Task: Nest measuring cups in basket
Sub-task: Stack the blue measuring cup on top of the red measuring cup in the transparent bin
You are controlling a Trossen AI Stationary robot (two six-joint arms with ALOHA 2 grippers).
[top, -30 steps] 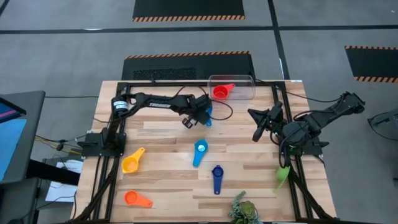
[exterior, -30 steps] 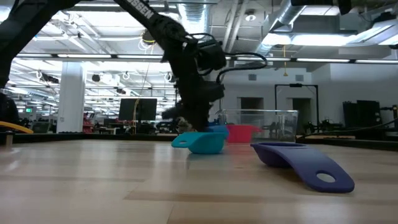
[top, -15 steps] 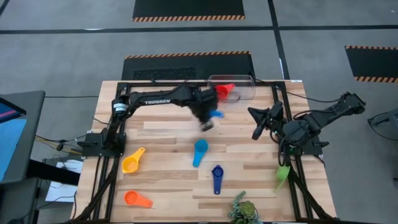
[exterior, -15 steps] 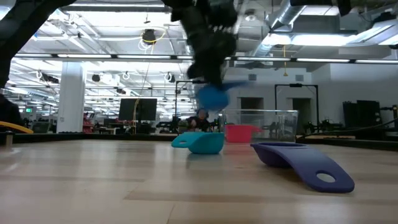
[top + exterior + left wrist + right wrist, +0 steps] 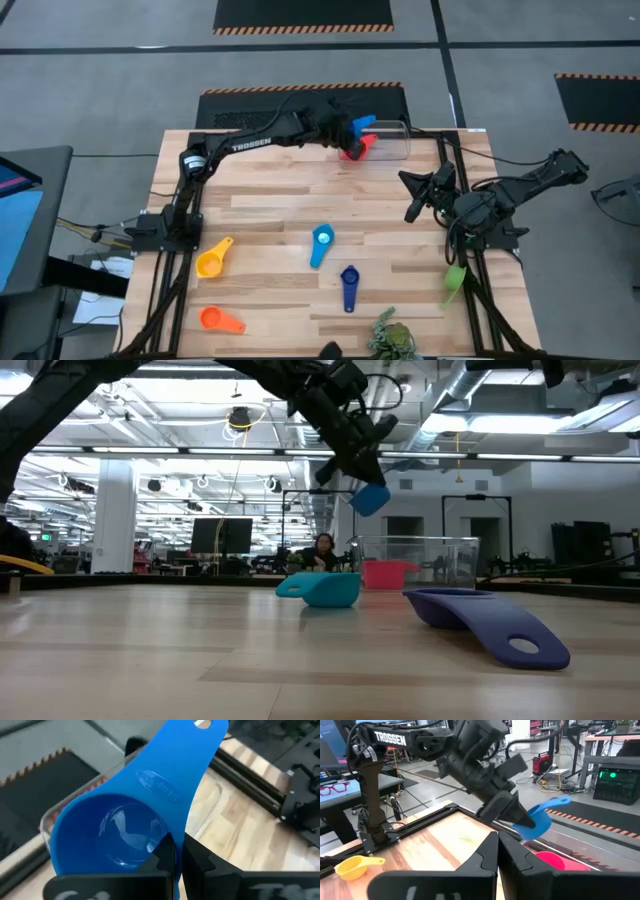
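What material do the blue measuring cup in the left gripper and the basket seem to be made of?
The blue measuring cup, held in the shut left gripper, looks like glossy moulded plastic: light glints inside the bowl and raised lettering shows on the handle. The basket appears to be clear, smooth plastic, since the red measuring cup shows through its wall; glass cannot be excluded.

A: How much of the red measuring cup (image 5: 352, 151) shows from above?
B: A good part; the left gripper (image 5: 345, 131) and its blue measuring cup (image 5: 362, 125) cover the rest.
A: And the basket (image 5: 398, 146)?
B: Its far-left corner is hidden by the arm.
A: The leafy plant (image 5: 391, 338)?
B: Cut off at the bottom edge.
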